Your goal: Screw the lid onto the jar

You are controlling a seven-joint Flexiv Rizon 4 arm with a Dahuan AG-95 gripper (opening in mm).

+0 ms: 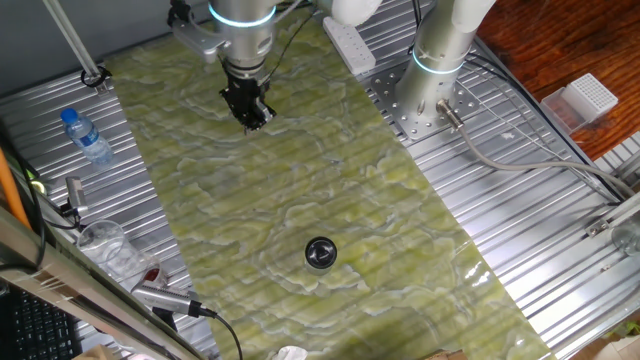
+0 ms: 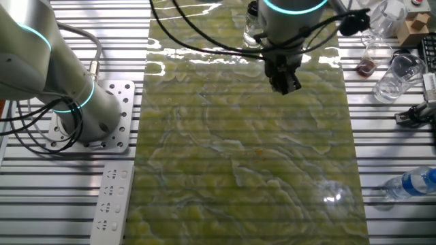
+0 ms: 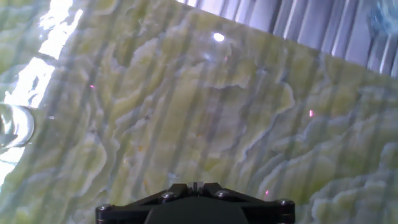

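The lid (image 1: pixel 319 250), a small black cap with a glossy grey centre, sits on top of the jar (image 1: pixel 320 262), whose whitish body barely shows under it, on the green mat near the front. In the other fixed view the clear jar (image 2: pixel 252 24) peeks out beside the arm at the far edge. My gripper (image 1: pixel 254 120) hangs over the far part of the mat, well away from the jar, shut and empty. It also shows in the other fixed view (image 2: pixel 286 85). In the hand view the gripper (image 3: pixel 195 185) has its jaws together over bare mat.
A water bottle (image 1: pixel 85 135) with a blue cap stands on the metal table at the left. Clear cups (image 1: pixel 110 245) stand near the left front. A white power strip (image 1: pixel 348 45) and a second arm's base (image 1: pixel 440 60) are at the back right.
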